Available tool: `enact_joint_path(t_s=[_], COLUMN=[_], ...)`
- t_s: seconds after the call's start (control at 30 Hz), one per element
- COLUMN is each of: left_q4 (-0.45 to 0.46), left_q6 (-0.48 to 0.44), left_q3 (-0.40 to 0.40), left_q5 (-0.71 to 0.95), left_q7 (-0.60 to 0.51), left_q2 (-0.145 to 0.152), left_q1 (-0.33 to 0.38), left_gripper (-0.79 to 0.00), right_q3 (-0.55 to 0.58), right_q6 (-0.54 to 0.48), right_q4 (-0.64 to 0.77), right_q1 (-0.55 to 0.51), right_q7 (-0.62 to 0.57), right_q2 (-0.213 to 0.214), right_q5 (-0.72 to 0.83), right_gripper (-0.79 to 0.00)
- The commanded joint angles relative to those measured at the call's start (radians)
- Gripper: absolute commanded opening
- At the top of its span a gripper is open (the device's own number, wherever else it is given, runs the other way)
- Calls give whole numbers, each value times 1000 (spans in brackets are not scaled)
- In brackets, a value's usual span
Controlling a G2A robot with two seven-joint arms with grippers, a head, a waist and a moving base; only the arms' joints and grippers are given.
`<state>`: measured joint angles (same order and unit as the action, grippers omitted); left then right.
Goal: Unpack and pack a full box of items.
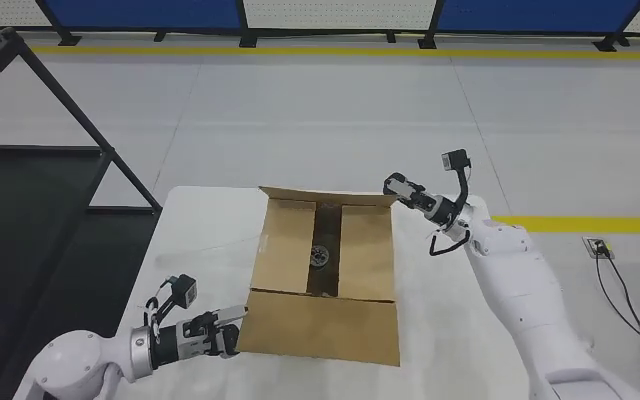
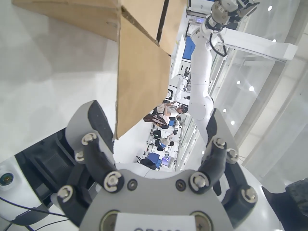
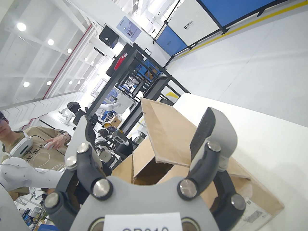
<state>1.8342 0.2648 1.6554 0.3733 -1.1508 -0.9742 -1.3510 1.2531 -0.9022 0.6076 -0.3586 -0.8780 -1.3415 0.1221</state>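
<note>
A brown cardboard box (image 1: 288, 245) stands in the middle of the white table (image 1: 205, 235). Its two side flaps lie nearly closed, and the dark slit between them shows a round item (image 1: 320, 254) inside. The near flap (image 1: 320, 328) is spread outward and the far flap (image 1: 325, 197) stands up at the back. My left gripper (image 1: 232, 336) is open at the near flap's left corner; that flap's edge (image 2: 134, 78) runs in beside one finger (image 2: 99, 121). My right gripper (image 1: 393, 184) is open at the far flap's right corner, the flap (image 3: 166, 133) lying between its fingers, close to one pad (image 3: 204, 131).
A black metal rack (image 1: 60, 110) stands off the table's left side. Bare table surface lies to the left and right of the box, and the table's far edge runs just behind it. Beyond is grey floor with a yellow line (image 1: 330, 50).
</note>
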Motion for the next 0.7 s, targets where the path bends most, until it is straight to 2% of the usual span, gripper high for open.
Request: enact_joint_path(t_s=[0.0,0.23,0.37,0.53,0.67], left_q4=[8,72,110,141,139], left_q6=[-5,-11,-7,9,5], left_q3=[9,13,-3,-74,-147], left_q5=[34,103,127,105,83], left_q7=[24,155,314,520,613], left_q2=[-1,-6,-14,-27,-38], left_q1=[-3,1,18,65,115], left_gripper=[0,0,0,0,0], right_q3=[1,19,34,47,46], right_q6=[15,97,160,255,327], right_q4=[44,181,240,303,329], right_q1=[-19,-82,-110,-138,-142], right_q7=[1,-28,-17,-45,-91], right_q2=[7,35,48,59,66], right_q5=[-18,-61,-72,-30,-9], right_gripper=[0,0,0,0,0])
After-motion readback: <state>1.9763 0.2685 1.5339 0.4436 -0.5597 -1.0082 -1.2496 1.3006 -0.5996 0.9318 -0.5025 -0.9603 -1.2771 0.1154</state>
